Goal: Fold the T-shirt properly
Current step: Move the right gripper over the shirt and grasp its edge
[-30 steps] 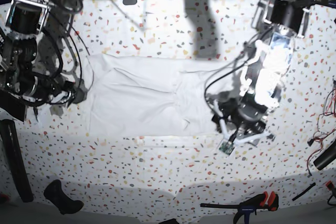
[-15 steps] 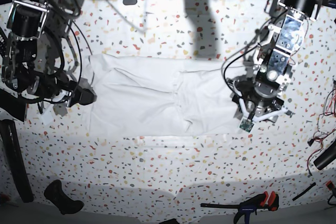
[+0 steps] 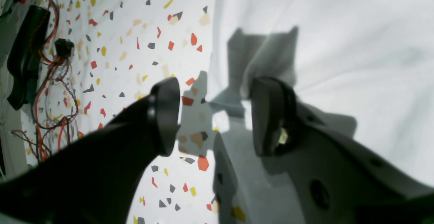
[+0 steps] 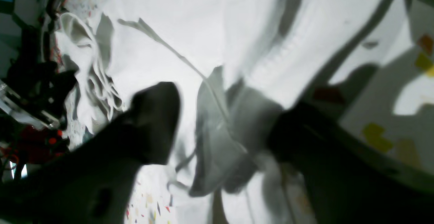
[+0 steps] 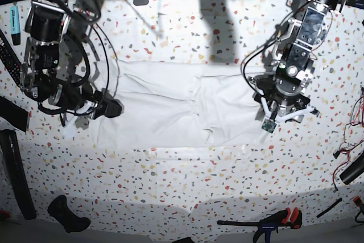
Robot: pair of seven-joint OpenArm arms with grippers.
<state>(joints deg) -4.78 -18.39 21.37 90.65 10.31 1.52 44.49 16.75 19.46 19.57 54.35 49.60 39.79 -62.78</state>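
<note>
R gripper point(image 4: 220, 122) gapes round a T-shirt point(image 5: 170, 106) fold, grip unclear (blurry); L gripper point(image 3: 212, 115) open, empty. Shallow pinch may slip.

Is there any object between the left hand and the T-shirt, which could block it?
Nothing visible blocks it. The left hand hangs open over the edge of the T-shirt, with only cloth, bare tabletop and shadow below its fingers. The cables and black tool lie off to the side.
</note>
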